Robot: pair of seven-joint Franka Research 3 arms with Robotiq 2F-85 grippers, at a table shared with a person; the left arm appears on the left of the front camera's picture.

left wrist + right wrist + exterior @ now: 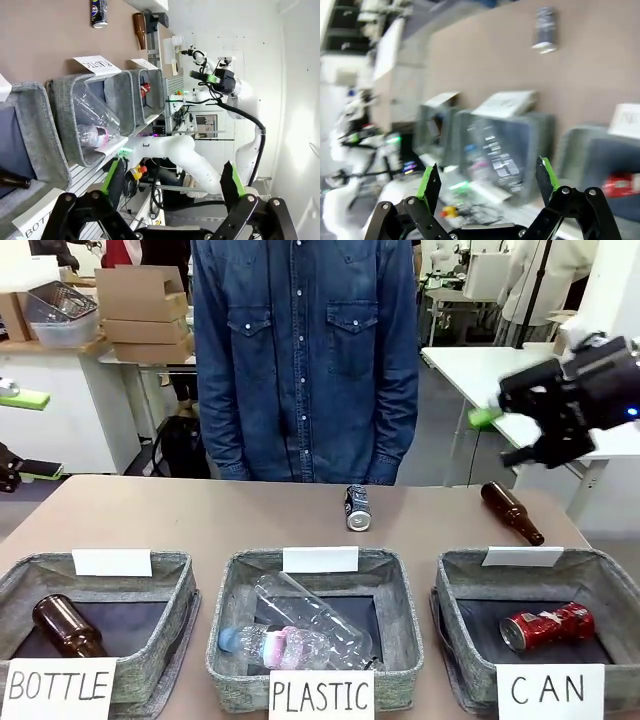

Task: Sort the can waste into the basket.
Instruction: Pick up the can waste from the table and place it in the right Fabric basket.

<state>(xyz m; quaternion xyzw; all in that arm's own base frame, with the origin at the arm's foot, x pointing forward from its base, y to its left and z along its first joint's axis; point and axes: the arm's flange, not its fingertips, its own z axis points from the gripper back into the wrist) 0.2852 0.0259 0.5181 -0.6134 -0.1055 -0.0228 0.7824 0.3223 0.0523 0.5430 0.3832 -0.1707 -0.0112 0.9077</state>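
A dark can [358, 507] with a silver end lies on the brown table just in front of the person. A dented red can [546, 627] lies inside the grey basket [462, 575] signed "CAN" at the front right. My right gripper [502, 436] hangs open and empty high above the table's right end, well above both cans. Its blurred wrist view shows open fingers [430, 183], the dark can [545, 30] far off and the red can [620, 184] in its basket. My left gripper [172, 180] is open and empty, far from the dark can [99, 12].
A brown glass bottle [512, 511] lies on the table behind the CAN basket. The middle basket [232, 585] signed "PLASTIC" holds clear bottles, and the left basket [175, 575] signed "BOTTLE" holds a brown bottle. A person [305, 350] in a denim shirt stands at the far edge.
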